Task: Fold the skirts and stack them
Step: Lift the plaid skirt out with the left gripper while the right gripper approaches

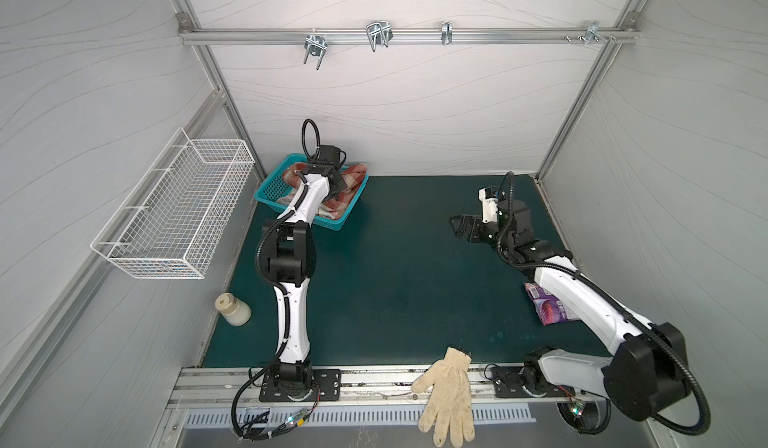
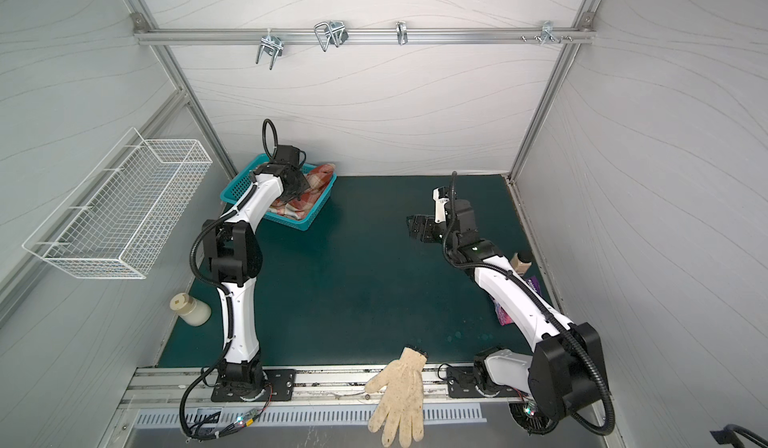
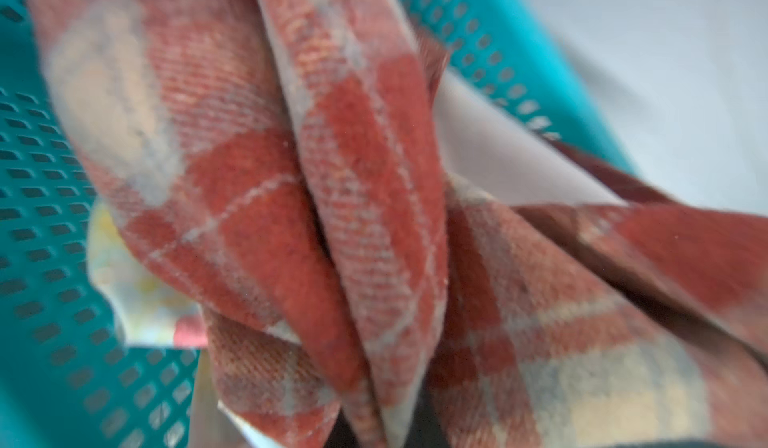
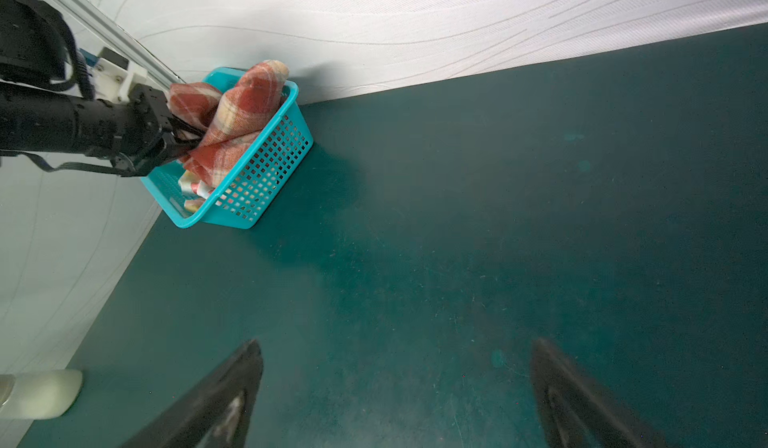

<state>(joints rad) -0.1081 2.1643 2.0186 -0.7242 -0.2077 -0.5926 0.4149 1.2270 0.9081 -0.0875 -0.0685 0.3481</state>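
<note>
Grip check: my left gripper [image 4: 185,141] is clenched on a fold of the plaid skirt [image 4: 243,107]. That skirt sits bunched in the basket [image 4: 253,213] at the far left corner of the bench [image 1: 395,284]. The flowered skirt [image 4: 194,187] lies under it in the same basket, touching it.

Judgement for the lift: rise straight and slowly until the cloth clears the rim, since thick cloth may drag the basket or the thin skirt along. Then carry it to the bare middle of the bench. The pinch looks several layers deep, so spreading will probably need a second hold.

My right gripper [image 4: 397,344] hangs released over the right half of the bench, well apart from both skirts.
</note>
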